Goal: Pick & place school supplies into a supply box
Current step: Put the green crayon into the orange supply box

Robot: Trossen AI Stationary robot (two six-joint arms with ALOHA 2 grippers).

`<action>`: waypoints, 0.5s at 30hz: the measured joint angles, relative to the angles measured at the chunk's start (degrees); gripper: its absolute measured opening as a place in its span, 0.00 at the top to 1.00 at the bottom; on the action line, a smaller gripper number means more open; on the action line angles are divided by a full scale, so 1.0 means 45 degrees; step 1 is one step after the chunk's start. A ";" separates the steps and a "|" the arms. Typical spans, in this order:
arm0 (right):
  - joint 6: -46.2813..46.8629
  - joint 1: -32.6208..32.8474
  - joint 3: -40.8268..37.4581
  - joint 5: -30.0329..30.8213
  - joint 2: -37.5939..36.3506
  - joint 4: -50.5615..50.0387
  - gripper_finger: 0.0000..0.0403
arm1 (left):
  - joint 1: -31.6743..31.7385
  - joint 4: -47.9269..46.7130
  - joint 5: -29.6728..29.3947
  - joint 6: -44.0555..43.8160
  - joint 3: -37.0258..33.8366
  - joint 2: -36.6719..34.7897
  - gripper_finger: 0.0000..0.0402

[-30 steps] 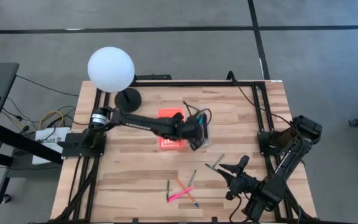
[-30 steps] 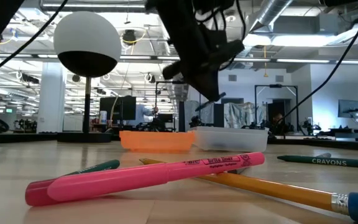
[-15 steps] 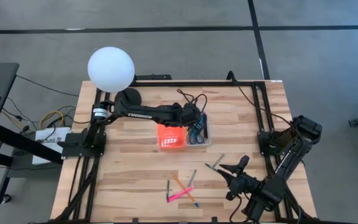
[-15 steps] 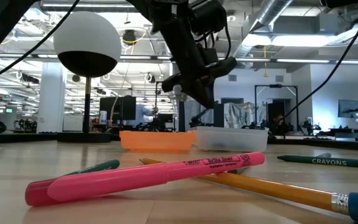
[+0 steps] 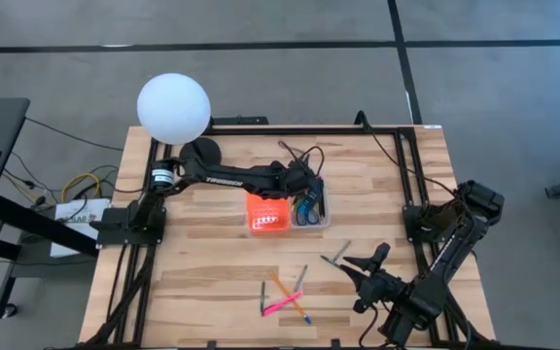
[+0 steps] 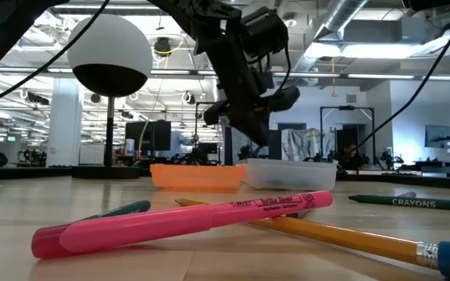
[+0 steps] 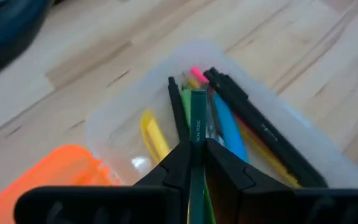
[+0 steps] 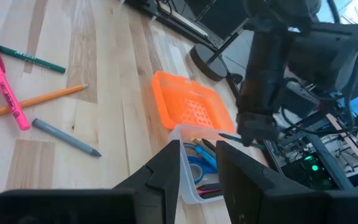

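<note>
**Hovering over the tray, a green pencil is being held a drop away from the supply box**

Pinched between the fingers of the left gripper [image 7: 197, 163], a green pencil [image 7: 197, 127] is being held just above the clear tray of the supply box [image 5: 324, 206], with its tip pointed into the tray. The clamp is being kept tight on the shaft. The orange basket [image 5: 267, 214] is lying beside the tray, to the gripper's near side in the high view.

Directly beneath the claw, the tray is already being filled: a yellow marker [image 7: 153, 136], a blue pen [image 7: 229, 129], black pens [image 7: 253, 124] and a pink tip are being seen fanned out inside, and blue-handled scissors [image 8: 197, 167] are being shown there in the right wrist view.

A bad drop is judged to be the main risk. If the pencil is released at this tilt, it could be propped on the pile, left lying across the rim, or rolled out onto the table [image 5: 212, 292]. A low descent could also see the light tray nudged aside.

Well away from the left claw, near the right gripper [image 5: 366, 264], a pink highlighter [image 5: 282, 303], an orange pencil [image 5: 291, 297], a dark green crayon [image 5: 263, 297] and grey pencils [image 5: 336, 253] are still lying loose. The right claw is being held parted and empty, well above the table.
</note>
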 joint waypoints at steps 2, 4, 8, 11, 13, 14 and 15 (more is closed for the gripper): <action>0.0000 0.0000 0.0000 0.0000 0.0000 -0.0005 0.76 | 0.0005 0.0153 -0.0130 0.0005 0.0033 0.0077 0.91; 0.0000 0.0000 0.0000 0.0000 0.0000 -0.0005 0.76 | 0.0014 0.0090 -0.0092 0.0139 0.0039 0.0145 0.88; 0.0000 0.0000 0.0000 0.0000 0.0001 -0.0001 0.76 | 0.0015 0.0126 -0.0090 0.0299 0.0019 0.0170 0.81; 0.0000 0.0000 0.0000 0.0000 0.0002 0.0000 0.76 | 0.0015 0.0104 -0.0049 0.0535 0.0019 0.0170 0.74; 0.0002 -0.0004 0.0000 0.0000 0.0000 0.0000 0.76 | 0.0015 0.0104 0.0296 0.0975 0.0019 0.0170 0.70; 0.0039 -0.0023 0.0000 -0.0008 0.0004 0.0000 0.76 | 0.0015 0.0079 0.0613 0.1323 0.0019 0.0170 0.69; 0.0181 -0.0034 0.0000 -0.0019 0.0000 0.0000 0.76 | 0.0007 -0.0010 0.0969 0.1695 0.0022 0.0170 0.67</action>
